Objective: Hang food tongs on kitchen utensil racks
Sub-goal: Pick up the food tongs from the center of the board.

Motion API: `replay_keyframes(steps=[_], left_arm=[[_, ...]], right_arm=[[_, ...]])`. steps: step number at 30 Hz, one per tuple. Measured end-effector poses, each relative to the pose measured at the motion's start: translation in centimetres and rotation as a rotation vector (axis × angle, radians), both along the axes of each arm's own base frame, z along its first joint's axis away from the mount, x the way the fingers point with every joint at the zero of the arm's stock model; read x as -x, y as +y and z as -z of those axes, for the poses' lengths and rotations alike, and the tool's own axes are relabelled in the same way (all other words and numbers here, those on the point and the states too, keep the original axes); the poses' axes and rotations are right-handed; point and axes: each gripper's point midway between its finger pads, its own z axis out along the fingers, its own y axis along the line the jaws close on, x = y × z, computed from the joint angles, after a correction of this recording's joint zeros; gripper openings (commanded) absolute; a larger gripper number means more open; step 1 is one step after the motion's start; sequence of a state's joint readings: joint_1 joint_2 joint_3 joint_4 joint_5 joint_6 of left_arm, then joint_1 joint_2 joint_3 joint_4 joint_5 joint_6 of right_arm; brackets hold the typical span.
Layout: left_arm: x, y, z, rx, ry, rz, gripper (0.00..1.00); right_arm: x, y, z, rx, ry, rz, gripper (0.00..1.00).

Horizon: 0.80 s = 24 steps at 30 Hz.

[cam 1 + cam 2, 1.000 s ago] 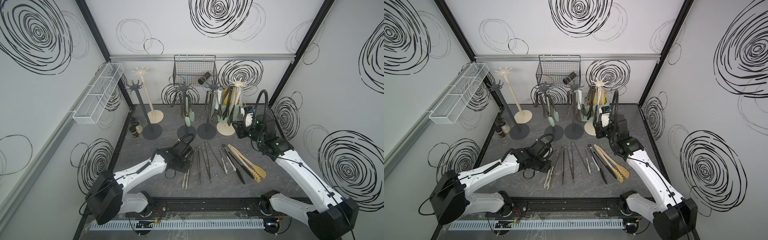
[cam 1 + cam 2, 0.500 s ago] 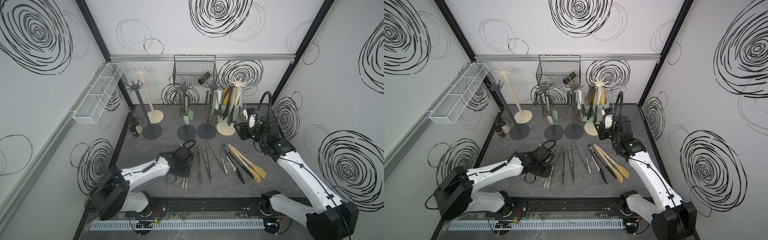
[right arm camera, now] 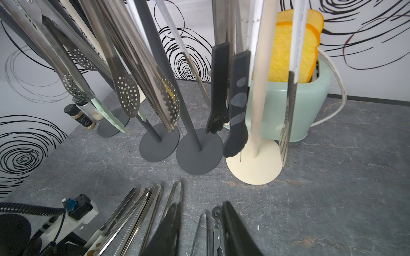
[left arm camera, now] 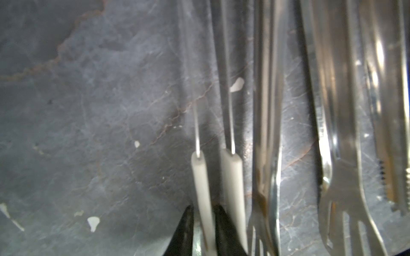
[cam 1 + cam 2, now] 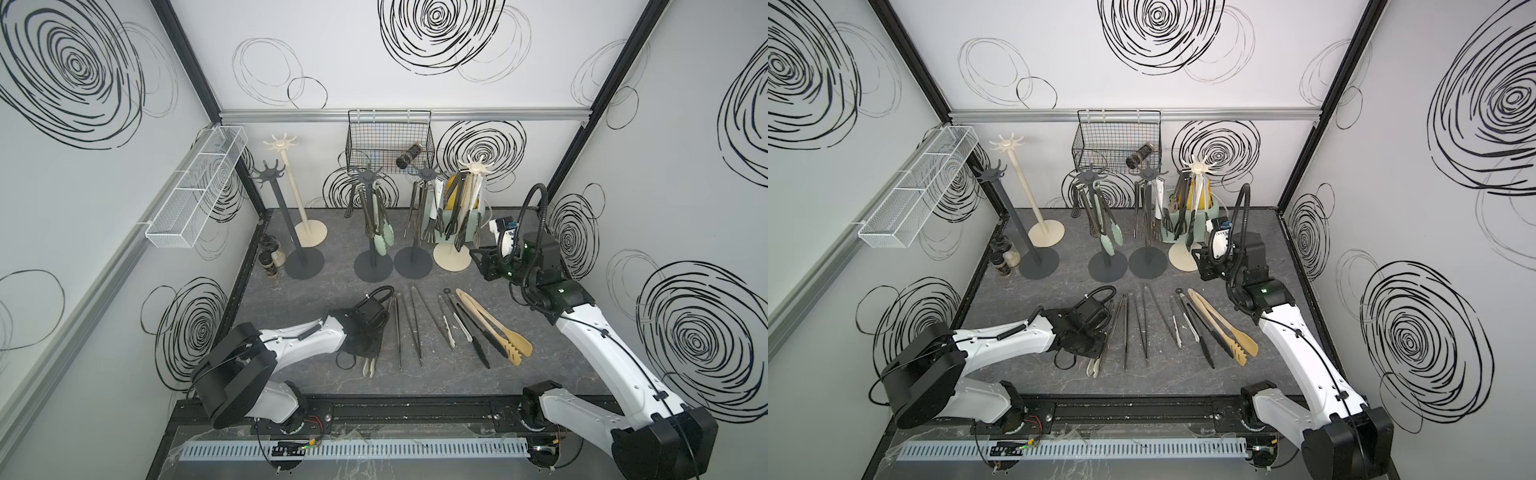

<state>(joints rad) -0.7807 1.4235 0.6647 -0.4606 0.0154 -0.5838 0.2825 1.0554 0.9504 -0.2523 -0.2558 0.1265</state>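
Observation:
Several food tongs lie side by side on the grey table: steel pairs (image 5: pixel 415 324), a black pair (image 5: pixel 478 336) and a wooden pair (image 5: pixel 494 328). My left gripper (image 4: pixel 204 223) is low over the leftmost pair, the white-tipped tongs (image 4: pixel 233 177), with its black fingers (image 4: pixel 188 223) closing on either side of one white tip. In both top views the wrist hides the jaws; only the tongs' near end (image 5: pixel 369 368) (image 5: pixel 1094 368) shows. My right gripper (image 3: pixel 200 223) hangs open and empty by the loaded cream rack (image 5: pixel 453 259). Other tongs hang on two dark racks (image 5: pixel 370 208) (image 5: pixel 419 208).
A dark rack (image 5: pixel 286 220) and a cream rack (image 5: pixel 291 174) stand bare at the back left, with spice jars (image 5: pixel 272 257) by them. A black wire basket (image 5: pixel 388 141) and a white mesh tray (image 5: pixel 195 191) hang on the walls. A pale green toaster (image 3: pixel 310 97) sits behind the cream rack.
My left gripper has moved down to the leftmost tongs and narrowed its jaws around one white tip. The right arm has barely shifted.

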Motion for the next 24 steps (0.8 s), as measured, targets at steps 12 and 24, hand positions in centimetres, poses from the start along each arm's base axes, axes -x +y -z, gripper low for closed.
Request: replay_keyframes(steps=[12, 24], left_arm=[[-0.5, 0.7, -0.5, -0.011, -0.062, -0.04, 0.0], [-4.9, -0.8, -10.3, 0.156, -0.499, -0.05, 0.0]], right_arm=[[0.2, -0.3, -0.2, -0.005, -0.006, 0.005, 0.35], [0.7, -1.0, 0.5, -0.004, -0.002, 0.019, 0.35]])
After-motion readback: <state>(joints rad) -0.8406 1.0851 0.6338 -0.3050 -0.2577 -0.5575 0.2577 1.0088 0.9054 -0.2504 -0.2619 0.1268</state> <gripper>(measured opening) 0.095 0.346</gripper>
